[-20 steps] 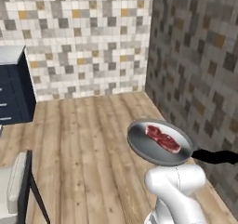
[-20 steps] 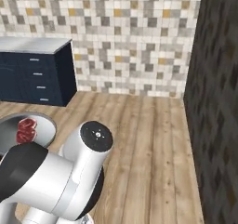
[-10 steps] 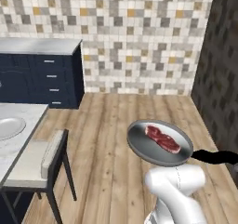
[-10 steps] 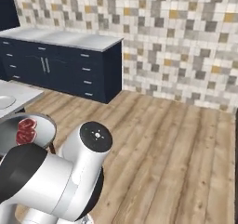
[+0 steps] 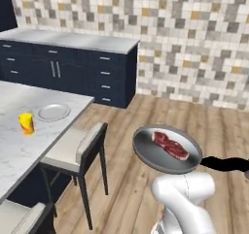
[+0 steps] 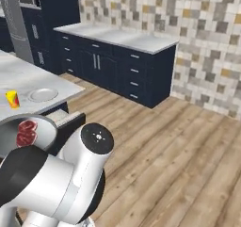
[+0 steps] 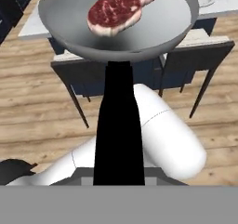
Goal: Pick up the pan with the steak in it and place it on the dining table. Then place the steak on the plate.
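Jaws clamped on the black handle of the pan, steak riding inside, aloft over the floor; dining desk and plate well off to the pan's left.

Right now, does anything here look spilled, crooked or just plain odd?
Nothing stands out. The pan rides level in mid-air over the wooden floor, held by its black handle, with the steak lying flat inside. On the dining table, the plate and a yellow cup stand upright and tidy.
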